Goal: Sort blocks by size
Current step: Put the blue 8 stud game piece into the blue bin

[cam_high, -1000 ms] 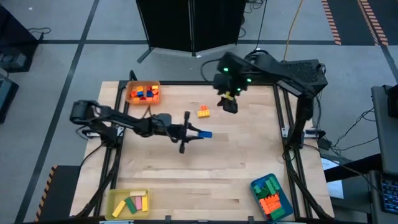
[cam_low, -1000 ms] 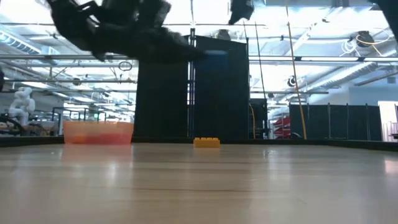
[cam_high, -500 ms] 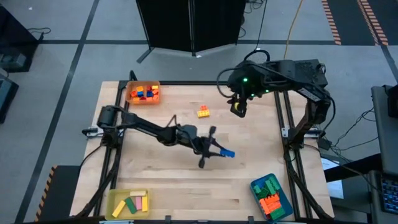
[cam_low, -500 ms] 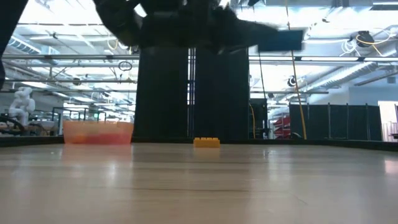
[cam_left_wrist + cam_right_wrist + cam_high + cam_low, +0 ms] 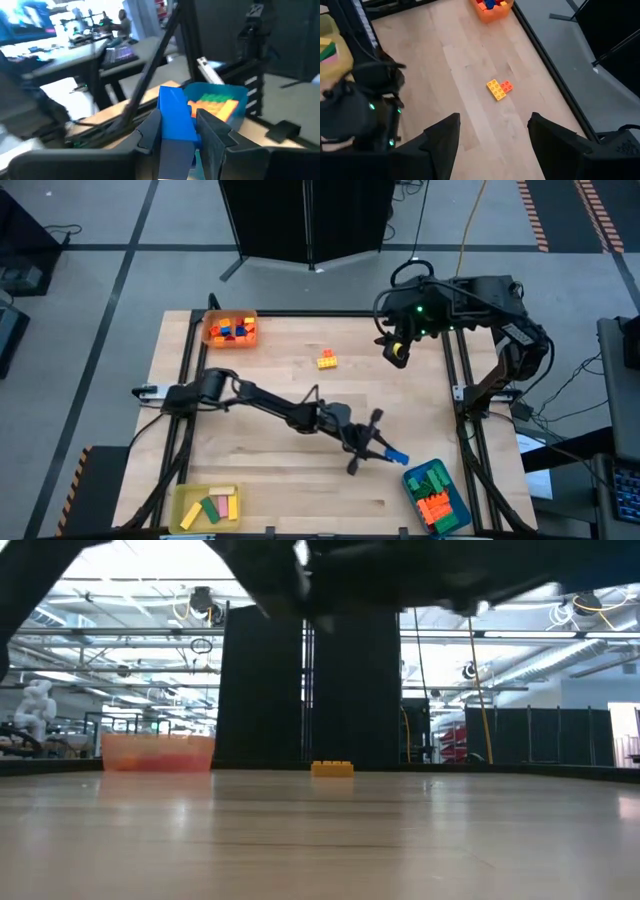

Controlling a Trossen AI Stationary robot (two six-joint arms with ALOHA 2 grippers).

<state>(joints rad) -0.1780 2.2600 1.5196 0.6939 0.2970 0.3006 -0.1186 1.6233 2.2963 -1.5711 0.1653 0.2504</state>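
Left end effector [image 5: 372,442] clamps blue block [image 5: 393,454] lengthwise, just short of blue tray [image 5: 452,492] at counter's front-right corner; right end effector [image 5: 492,145] open, empty, far edge.

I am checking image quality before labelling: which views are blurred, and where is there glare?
Low view: dark arm smeared across the top, bright ceiling lights behind, yellow block sharp. Left wrist view: background soft, blue block clear. High view: sharp.

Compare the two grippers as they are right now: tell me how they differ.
The left gripper is shut on a blue block; the right gripper holds nothing, jaws open. The left gripper is stretched out beside the blue tray at the near right corner; the right gripper hangs at the far right edge. Both are above the table.
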